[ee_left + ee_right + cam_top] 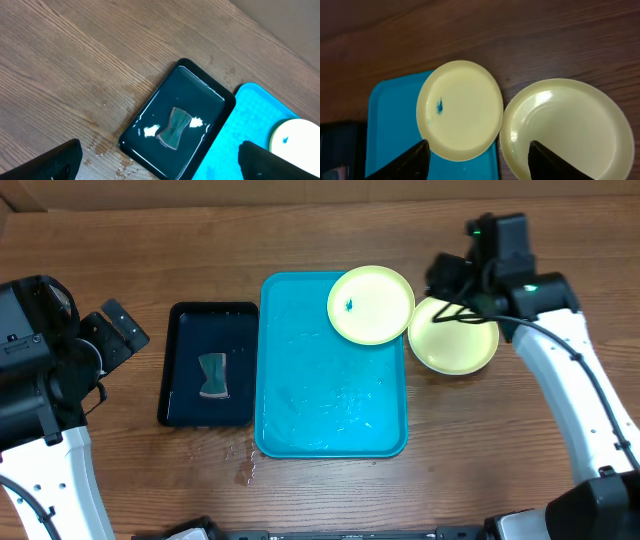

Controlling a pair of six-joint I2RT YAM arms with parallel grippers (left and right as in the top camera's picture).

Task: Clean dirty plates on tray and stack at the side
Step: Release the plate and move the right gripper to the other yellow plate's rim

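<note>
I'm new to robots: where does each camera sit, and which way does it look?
Overhead: above the table, looking straight down on turquoise tray, black tray, smudged plate, clean plate; left arm and right arm show.
Left wrist: on the left arm, looking down at the black tray; the open left gripper frames the bottom.
Right wrist: on the right arm, looking down at both plates; the open right gripper frames the bottom.
Shared: both wrist views catch the smudged plate and turquoise tray.

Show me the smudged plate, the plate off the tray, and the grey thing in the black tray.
smudged plate (372, 308): overhead view, its centre.
off-tray plate (455, 342): overhead view, its bare middle.
grey thing (212, 375): overhead view, its waist.
</note>
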